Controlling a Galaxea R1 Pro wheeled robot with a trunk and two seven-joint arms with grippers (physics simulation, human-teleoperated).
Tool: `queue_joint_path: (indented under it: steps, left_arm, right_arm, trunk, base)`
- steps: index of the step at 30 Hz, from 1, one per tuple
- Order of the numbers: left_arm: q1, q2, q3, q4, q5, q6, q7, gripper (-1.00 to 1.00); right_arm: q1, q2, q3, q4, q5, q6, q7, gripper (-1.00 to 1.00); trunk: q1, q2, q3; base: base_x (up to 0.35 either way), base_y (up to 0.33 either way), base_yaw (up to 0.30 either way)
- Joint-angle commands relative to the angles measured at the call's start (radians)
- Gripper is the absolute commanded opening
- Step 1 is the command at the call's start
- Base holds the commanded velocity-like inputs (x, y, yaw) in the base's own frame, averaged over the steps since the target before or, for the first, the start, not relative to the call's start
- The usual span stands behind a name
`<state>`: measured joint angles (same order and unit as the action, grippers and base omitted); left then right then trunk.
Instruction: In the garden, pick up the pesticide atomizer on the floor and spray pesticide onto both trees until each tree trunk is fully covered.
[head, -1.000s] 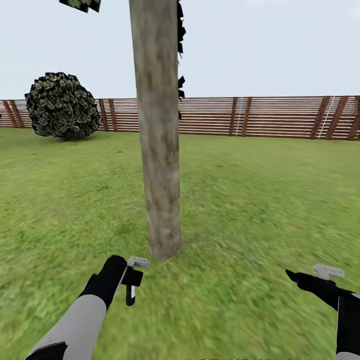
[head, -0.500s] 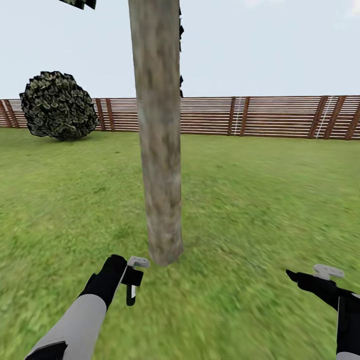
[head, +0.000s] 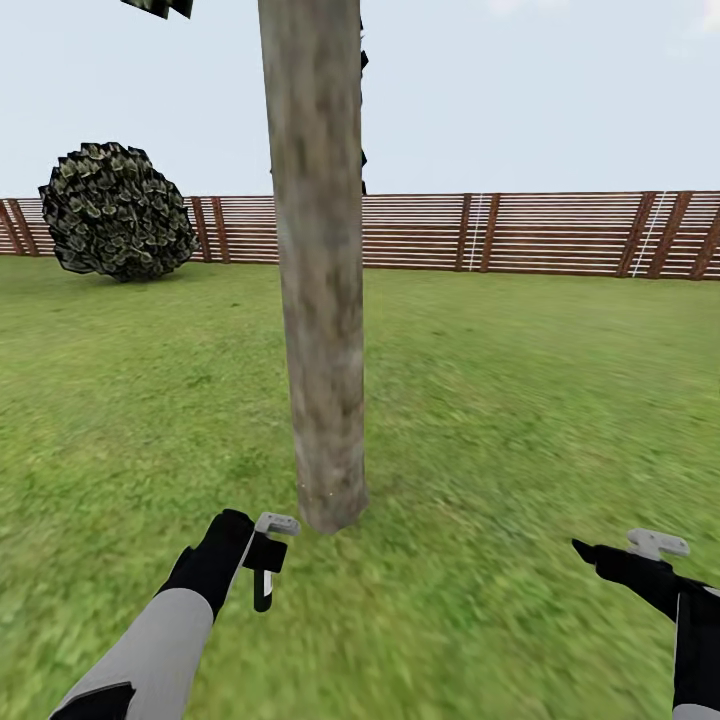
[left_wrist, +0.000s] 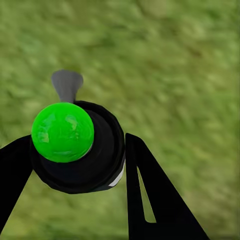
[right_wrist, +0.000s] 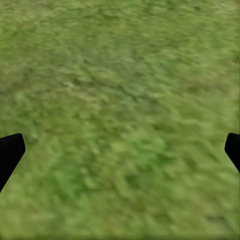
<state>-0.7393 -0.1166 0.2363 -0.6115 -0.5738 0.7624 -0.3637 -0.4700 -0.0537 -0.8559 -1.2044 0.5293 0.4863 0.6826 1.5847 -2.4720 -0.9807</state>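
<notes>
Nothing much shifts between half a second ago and now: the bush and fence sit where they did, and only the trunk's base reads a touch further right, so my view has all but stopped swinging after the wider drift a second back. Both arms hold the same pose as before.

My left gripper (head: 262, 560) is clamped on the pesticide atomizer (head: 262, 585), a slim black sprayer hanging down from the fingers. In the left wrist view the atomizer (left_wrist: 80, 147) sits squeezed between the two black fingers (left_wrist: 150, 195), showing a bright green round cap (left_wrist: 62, 132) and a grey nozzle (left_wrist: 66, 84) pointing away over the blurred grass (left_wrist: 190, 75).

Just ahead of that gripper and slightly to its right stands the tree trunk (head: 320, 270), thick, grey-brown, mottled with pale patches, its base (head: 333, 510) meeting the lawn (head: 520, 400) close beyond the gripper. A few tiny bright specks show on the lower bark.

My right gripper (head: 600, 555) hovers well off to the right of the trunk, holding nothing; in the right wrist view its fingertips (right_wrist: 10, 150) sit spread wide at the opposite edges over bare grass (right_wrist: 120, 115).

Far beyond the left gripper, a round dark bush (head: 118, 210) stands against the slatted wooden fence (head: 540, 232).
</notes>
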Motion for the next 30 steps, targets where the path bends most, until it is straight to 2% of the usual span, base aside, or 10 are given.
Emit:
queue_joint_path:
  steps: [1, 7, 16, 19, 21, 22, 28, 30]
  left_arm:
    - [0.000, 0.000, 0.000, 0.000, 0.000, 0.000, 0.000, -1.00]
    - [0.000, 0.000, 0.000, 0.000, 0.000, 0.000, 0.000, -1.00]
    - [0.000, 0.000, 0.000, -0.002, 0.000, 0.000, 0.000, -1.00]
    - [0.000, 0.001, 0.000, -0.032, 0.000, 0.006, -0.001, -1.00]
    - [-0.002, 0.000, 0.000, -0.072, 0.001, 0.036, -0.006, -1.00]
    - [-0.016, 0.000, 0.000, -0.093, 0.001, 0.072, -0.018, -1.00]
    - [-0.084, 0.000, 0.000, -0.109, 0.000, 0.132, -0.063, -1.00]
    - [-0.108, 0.000, -0.001, -0.109, -0.001, 0.174, -0.079, -1.00]
  right_arm:
    - [0.000, 0.000, 0.000, 0.000, 0.000, 0.000, 0.000, 1.00]
    - [0.000, 0.000, 0.000, -0.010, 0.001, 0.000, 0.000, 1.00]
    - [0.000, 0.002, 0.003, -0.030, 0.003, 0.000, 0.000, 1.00]
    - [0.000, 0.002, 0.003, -0.034, 0.003, 0.000, 0.000, 1.00]
    - [0.000, 0.002, 0.003, -0.035, 0.003, 0.000, 0.000, 1.00]
    - [0.000, 0.002, 0.003, -0.035, 0.003, 0.000, 0.000, 1.00]
    - [0.000, 0.002, 0.003, -0.035, 0.003, 0.000, 0.000, 1.00]
    - [0.000, 0.002, 0.003, -0.035, 0.003, 0.000, 0.000, 1.00]
  trunk:
    - [0.000, 0.000, 0.000]
    - [0.000, 0.000, 0.000]
    - [0.000, 0.000, 0.000]
    - [0.000, 0.000, 0.000]
    - [0.000, 0.000, 0.000]
    - [0.000, 0.000, 0.000]
    - [0.000, 0.000, 0.000]
    - [0.000, 0.000, 0.000]
  base:
    - [0.000, 0.000, 0.000]
    - [0.000, 0.000, -0.004]
    - [0.000, 0.000, -0.117]
    - [0.000, 0.000, -0.007]
    - [0.000, 0.000, -0.001]
    - [0.000, 0.000, 0.000]
    - [0.000, 0.000, 0.000]
    - [0.000, 0.000, 0.000]
